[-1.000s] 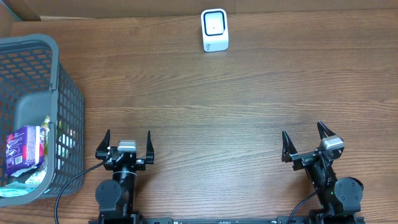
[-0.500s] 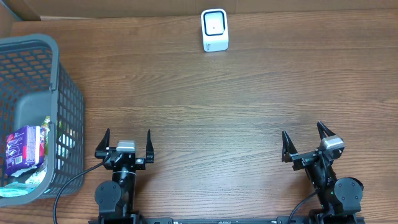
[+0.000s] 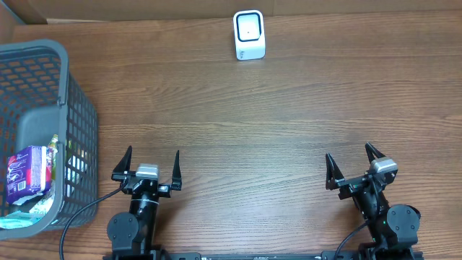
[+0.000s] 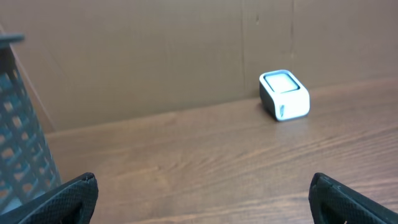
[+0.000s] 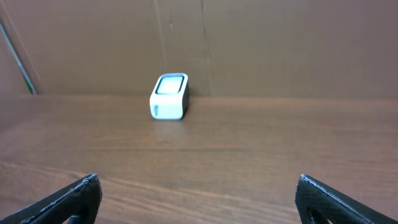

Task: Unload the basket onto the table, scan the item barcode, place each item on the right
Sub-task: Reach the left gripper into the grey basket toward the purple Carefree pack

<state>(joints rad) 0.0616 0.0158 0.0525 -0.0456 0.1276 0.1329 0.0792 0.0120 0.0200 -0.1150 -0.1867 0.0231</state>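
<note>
Both arms are at the near edge of the desk (image 3: 253, 130). The left tool (image 3: 153, 153) has its fingers spread wide with nothing between them. Same deal with the right tool (image 3: 347, 152): spread wide, nothing in it. The two are well apart from each other, and both point toward the far side.

Just left of the left tool is a grey mesh basket (image 3: 81, 133), running up along the left edge of the desk. Inside it, at the near end, there's a purple packet (image 3: 27, 170) lying on top of some other wrapped stuff that I can't really make out. I can't spot a barcode on it from above.

The middle of the desk is plain wood grain. At the far edge, roughly centre, sits a small white scanner (image 3: 249, 34) with a pale, dark-framed window, right against the brown cardboard wall (image 4: 155, 56). Both wrist views have it in sight, well apart from either tool and from the basket.
</note>
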